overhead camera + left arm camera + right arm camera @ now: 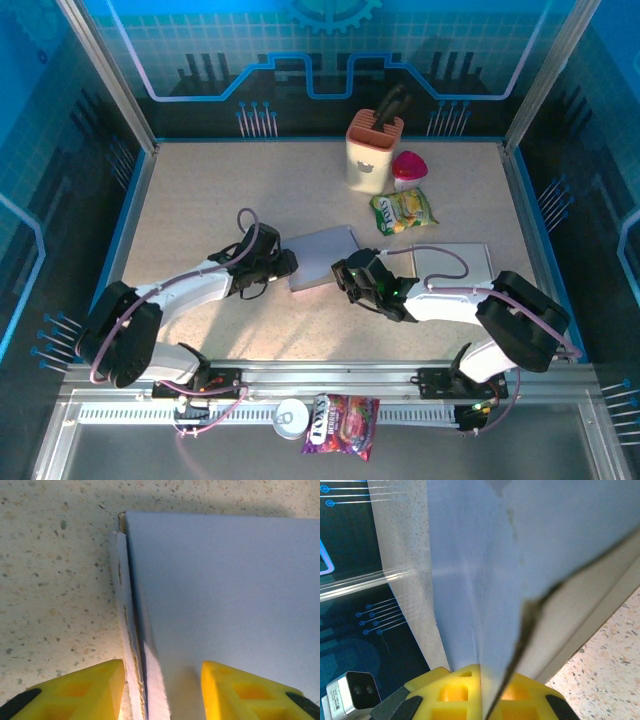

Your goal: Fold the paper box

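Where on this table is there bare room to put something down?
Bare: the far-left table, from its left edge to the knife block, and the near strip in front of the box. Crowded: the far right by the snack bag, and the middle around the box.

Robot lab test cell, aluminium-framed enclosure [110, 75], blue circuit-print wall panels [330, 50], speckled worktable [200, 200], mounting rail [330, 372] at near edge

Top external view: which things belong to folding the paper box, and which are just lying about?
For the job:
paper box
left gripper
right gripper

Lying about:
utensil holder
pink object
snack packet
white sheet
tin
sweets packet
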`<state>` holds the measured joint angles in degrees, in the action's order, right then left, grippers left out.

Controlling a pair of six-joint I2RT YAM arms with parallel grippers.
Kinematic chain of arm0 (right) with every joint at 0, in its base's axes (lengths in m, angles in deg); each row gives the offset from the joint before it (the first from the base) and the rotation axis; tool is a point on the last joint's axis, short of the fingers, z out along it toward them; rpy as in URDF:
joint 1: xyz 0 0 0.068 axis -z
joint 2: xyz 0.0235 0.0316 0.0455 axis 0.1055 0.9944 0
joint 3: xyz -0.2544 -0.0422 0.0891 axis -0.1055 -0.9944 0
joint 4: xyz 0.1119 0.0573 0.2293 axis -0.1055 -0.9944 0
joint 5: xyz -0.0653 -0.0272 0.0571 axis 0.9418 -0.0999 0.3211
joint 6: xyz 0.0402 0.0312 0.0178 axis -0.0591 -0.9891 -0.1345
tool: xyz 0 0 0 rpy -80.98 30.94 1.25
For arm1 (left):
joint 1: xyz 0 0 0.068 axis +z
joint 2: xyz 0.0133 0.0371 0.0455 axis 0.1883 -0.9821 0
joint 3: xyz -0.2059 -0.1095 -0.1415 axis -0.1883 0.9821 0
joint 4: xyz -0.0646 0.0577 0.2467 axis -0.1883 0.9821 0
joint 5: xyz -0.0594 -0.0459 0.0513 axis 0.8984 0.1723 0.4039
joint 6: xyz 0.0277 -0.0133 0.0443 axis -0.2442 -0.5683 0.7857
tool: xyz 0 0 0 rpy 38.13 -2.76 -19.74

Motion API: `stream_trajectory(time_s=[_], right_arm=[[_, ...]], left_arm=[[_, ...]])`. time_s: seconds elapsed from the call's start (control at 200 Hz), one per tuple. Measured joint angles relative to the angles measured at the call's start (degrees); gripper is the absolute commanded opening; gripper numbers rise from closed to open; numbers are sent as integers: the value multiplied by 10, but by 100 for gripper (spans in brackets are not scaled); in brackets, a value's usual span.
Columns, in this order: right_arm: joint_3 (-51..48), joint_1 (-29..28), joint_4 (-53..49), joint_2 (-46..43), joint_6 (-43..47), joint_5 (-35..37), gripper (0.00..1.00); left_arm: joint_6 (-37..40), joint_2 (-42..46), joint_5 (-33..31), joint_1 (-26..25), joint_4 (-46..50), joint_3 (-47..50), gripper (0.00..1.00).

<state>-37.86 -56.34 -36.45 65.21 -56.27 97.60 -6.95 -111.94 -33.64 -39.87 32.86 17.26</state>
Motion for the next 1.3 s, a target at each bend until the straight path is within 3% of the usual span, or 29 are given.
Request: stream_trajectory(time_s=[0.22, 0.455, 0.56, 0.695, 0.85, 1.025, 1.301], right_arm=[[-8, 1, 3, 12, 12, -15, 20], [-14, 6, -48, -24, 112, -40, 59], [-21, 19, -108, -99, 192, -47, 68], [-33, 63, -184, -212, 306, -57, 70], [-33, 179, -223, -254, 467, -99, 67], [38, 274, -242, -126, 624, -202, 65], [155, 282, -248, 66, 747, -313, 62]], left_arm=[[10, -30, -3, 1, -17, 0, 37], [17, -35, -4, 1, -36, 4, 32], [21, -35, -5, 1, -40, 5, 29], [29, -35, -5, 2, -47, 10, 27], [32, -32, -6, 2, -58, 17, 26], [40, -32, -8, 2, -61, 17, 25], [49, -32, -8, 4, -64, 19, 24]])
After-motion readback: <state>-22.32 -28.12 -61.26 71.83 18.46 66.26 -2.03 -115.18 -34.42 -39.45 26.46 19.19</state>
